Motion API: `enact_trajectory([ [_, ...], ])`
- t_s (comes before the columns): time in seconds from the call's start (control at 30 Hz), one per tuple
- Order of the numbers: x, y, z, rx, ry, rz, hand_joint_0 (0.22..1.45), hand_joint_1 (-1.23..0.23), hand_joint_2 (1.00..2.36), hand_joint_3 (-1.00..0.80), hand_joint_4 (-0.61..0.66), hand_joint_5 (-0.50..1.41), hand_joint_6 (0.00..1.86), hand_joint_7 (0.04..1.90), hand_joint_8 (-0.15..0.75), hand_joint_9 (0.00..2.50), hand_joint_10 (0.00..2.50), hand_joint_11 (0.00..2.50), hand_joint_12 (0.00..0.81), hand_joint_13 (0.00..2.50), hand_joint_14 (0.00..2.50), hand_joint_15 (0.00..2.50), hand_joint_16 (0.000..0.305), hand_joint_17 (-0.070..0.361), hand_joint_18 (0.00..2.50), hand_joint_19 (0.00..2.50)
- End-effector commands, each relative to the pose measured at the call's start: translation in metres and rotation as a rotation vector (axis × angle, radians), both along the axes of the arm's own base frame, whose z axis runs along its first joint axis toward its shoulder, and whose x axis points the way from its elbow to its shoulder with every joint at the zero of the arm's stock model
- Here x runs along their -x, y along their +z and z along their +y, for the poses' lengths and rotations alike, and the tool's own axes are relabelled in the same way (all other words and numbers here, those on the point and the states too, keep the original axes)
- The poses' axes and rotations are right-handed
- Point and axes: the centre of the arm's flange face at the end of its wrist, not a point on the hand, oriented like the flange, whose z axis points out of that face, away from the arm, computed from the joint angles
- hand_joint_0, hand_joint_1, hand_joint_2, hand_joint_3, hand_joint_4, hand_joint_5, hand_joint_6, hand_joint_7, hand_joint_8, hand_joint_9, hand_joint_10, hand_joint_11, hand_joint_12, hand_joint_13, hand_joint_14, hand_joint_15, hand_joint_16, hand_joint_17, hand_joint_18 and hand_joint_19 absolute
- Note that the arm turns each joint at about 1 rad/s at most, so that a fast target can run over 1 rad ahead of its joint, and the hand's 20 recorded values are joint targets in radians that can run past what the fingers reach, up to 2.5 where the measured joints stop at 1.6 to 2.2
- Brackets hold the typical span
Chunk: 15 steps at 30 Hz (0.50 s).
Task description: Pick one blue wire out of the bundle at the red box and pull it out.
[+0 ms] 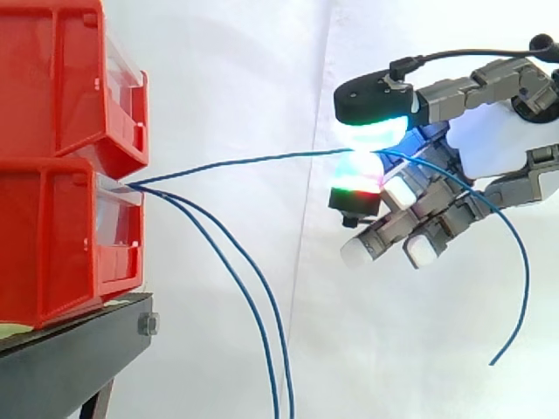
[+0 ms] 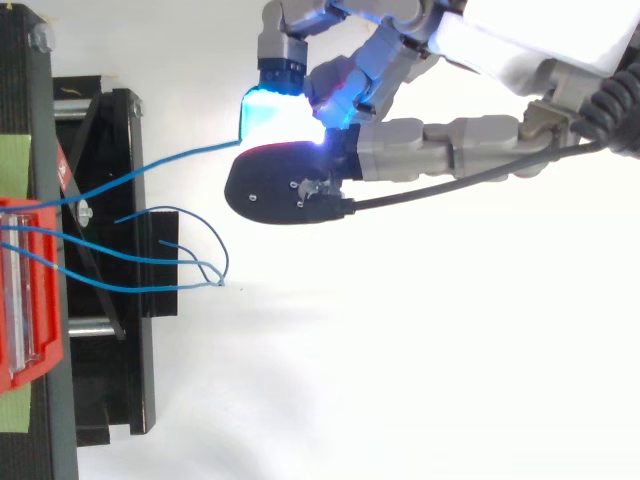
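Observation:
Two stacked red bins [image 1: 61, 175] stand at the left on a black stand [image 1: 70, 358]. Three blue wires leave the front of the lower bin [image 1: 52, 253]. One blue wire [image 1: 244, 161] runs nearly level and taut to my hand [image 1: 498, 140], which pinches it between the glowing thumb pad [image 1: 376, 131] and a fingertip [image 1: 356, 179]. The wire's free tail [image 1: 521, 288] passes in front of the fingers and hangs down below the hand. From above, the same wire [image 2: 170, 162] slants from the bin to the hand [image 2: 420, 150]. The other fingers are loosely curled below.
The two other blue wires [image 1: 253, 297] droop from the bin toward the lower edge; from above their ends [image 2: 205, 268] curl over the stand [image 2: 110, 300]. A white curtain [image 1: 262, 78] hangs behind. Green tape [image 2: 15, 160] marks the stand's edge.

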Motion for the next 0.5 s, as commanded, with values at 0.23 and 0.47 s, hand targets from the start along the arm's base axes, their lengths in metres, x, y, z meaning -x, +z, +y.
enact_trajectory([
  [0.23,0.0001,-0.0001,-0.0003,0.000,0.000,0.000,0.58,-0.77,1.03,-0.06,0.25,-0.06,0.84,1.29,0.429,1.13,0.02,0.52,0.459,0.71,0.01,0.25,0.063,0.141,0.93,0.47],
  [0.47,-0.0002,0.0006,-0.0002,0.000,0.000,-0.001,0.58,-0.77,1.03,-0.06,0.25,-0.06,0.84,1.27,0.426,1.13,0.01,0.51,0.459,0.71,0.01,0.25,0.063,0.141,0.93,0.47],
])
